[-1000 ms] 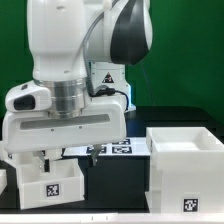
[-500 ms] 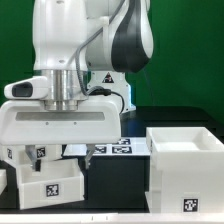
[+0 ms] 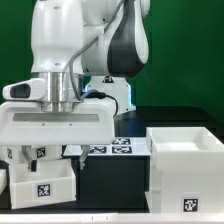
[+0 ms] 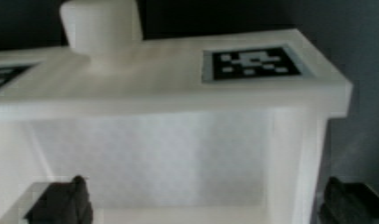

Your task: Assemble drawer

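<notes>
— Black tabletop (image 3: 115, 190) under a plain green backdrop (image 3: 185, 50). And on it?

— Two parts of the drawer, well apart. Small white plastic open-topped box (image 3: 45, 178) at seven o'clock of the exterior view, right under the white robot arm (image 3: 65, 40). Large white cube-shaped housing (image 3: 185, 165) at four o'clock, open at the top.

— Between them?

— Bare black table. Farther back, near the centre, the thin flat white marker board (image 3: 112, 148), partly hidden behind the arm's broad hand.

— And the two-finger gripper (image 4: 207, 200)?

— Hangs directly over the small box, jaws spread wide. From the wrist, black fingertips (image 4: 61, 200) far apart: one just outside a side wall, the other over the white of the box. Clamps nothing, as far as shown; contact with the walls too blurred to tell.

— Marks on the box?

— Black-and-white square tag (image 3: 42, 190) on the face toward the exterior camera. From the wrist, a round white knob (image 4: 97, 25) standing out from one end panel, with a second square tag (image 4: 257, 62) just beside it on the same panel.
</notes>
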`<action>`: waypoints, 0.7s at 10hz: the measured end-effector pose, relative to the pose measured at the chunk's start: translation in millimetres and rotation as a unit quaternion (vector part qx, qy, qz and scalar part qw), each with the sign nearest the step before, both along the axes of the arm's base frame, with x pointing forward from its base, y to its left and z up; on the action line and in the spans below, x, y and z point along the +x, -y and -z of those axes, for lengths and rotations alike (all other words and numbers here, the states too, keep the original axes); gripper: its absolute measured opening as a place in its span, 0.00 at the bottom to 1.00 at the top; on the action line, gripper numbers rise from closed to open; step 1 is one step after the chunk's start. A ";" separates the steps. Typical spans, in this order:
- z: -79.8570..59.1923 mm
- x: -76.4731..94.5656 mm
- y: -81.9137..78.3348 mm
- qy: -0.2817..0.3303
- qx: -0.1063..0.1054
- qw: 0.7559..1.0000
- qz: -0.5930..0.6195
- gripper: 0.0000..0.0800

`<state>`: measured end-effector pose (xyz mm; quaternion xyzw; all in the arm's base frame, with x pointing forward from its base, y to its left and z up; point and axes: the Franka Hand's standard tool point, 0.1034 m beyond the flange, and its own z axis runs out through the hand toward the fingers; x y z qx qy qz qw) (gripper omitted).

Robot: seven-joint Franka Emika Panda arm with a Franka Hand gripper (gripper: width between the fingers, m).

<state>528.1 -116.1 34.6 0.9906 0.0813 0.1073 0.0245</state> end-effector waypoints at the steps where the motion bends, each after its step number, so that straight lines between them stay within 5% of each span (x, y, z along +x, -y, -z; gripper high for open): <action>1: 0.5 -1.1 2.1 -0.002 0.004 1.000 0.002 0.81; 7: 3.9 -2.9 -6.6 -0.009 0.009 1.000 -0.006 0.81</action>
